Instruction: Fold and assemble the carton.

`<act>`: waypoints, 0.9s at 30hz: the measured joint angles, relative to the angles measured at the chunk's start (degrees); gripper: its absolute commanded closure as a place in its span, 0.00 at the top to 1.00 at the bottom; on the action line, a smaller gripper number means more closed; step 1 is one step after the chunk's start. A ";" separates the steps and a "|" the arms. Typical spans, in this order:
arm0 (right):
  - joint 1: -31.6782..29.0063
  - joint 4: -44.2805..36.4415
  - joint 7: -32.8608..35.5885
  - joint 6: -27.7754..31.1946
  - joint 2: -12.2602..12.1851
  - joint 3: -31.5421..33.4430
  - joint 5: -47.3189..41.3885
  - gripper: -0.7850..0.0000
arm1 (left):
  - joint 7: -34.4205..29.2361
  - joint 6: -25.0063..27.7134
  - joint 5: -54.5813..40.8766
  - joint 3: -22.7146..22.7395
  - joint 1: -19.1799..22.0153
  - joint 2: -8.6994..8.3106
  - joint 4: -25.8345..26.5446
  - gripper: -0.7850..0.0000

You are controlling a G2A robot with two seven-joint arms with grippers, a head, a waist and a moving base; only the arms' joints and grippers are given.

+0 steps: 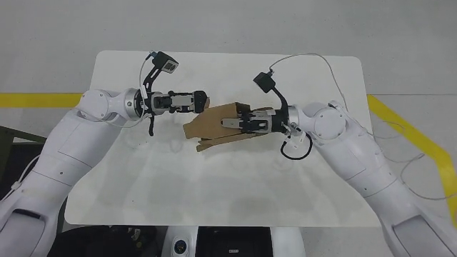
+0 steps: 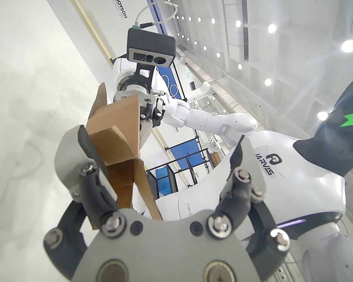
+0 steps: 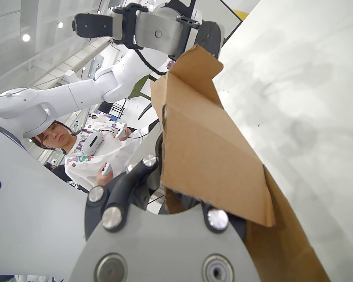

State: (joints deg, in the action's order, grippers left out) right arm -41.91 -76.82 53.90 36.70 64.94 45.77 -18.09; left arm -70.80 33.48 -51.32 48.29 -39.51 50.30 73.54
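A brown cardboard carton point(image 1: 211, 123) is held partly folded above the middle of the white table point(image 1: 300, 185), its flaps loose. My right gripper point(image 1: 228, 123) comes in from the right and is shut on one carton panel point(image 3: 200, 148); that panel hides most of its fingers in the right wrist view. My left gripper point(image 1: 201, 102) sits at the carton's far left corner, open wide. In the left wrist view its fingers point(image 2: 86, 145) stand on either side of a carton flap point(image 2: 117, 145), with one pad close to the cardboard. The right gripper point(image 2: 145, 115) shows beyond, clamped on the carton.
The tabletop around the carton is bare on every side. A yellow floor line point(image 1: 36, 100) runs past both ends of the table. A cable point(image 1: 335, 71) loops over the right arm.
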 measured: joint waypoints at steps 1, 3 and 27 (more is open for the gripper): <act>0.06 0.27 -0.18 0.10 0.06 0.09 0.05 0.00 | -0.06 -0.07 0.16 0.23 -0.04 0.06 -0.04 1.00; 0.08 0.82 -1.00 0.34 0.11 0.56 0.50 0.00 | -0.16 -0.16 0.91 0.79 -0.09 0.14 -0.10 1.00; -2.62 -0.58 -14.19 0.14 0.41 6.26 9.70 0.00 | -2.62 -2.61 5.61 4.24 -3.17 1.10 4.62 1.00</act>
State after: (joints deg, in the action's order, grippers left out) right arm -44.53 -77.40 39.71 36.84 65.35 52.03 -8.39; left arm -73.42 30.87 -45.72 52.54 -42.68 51.40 78.16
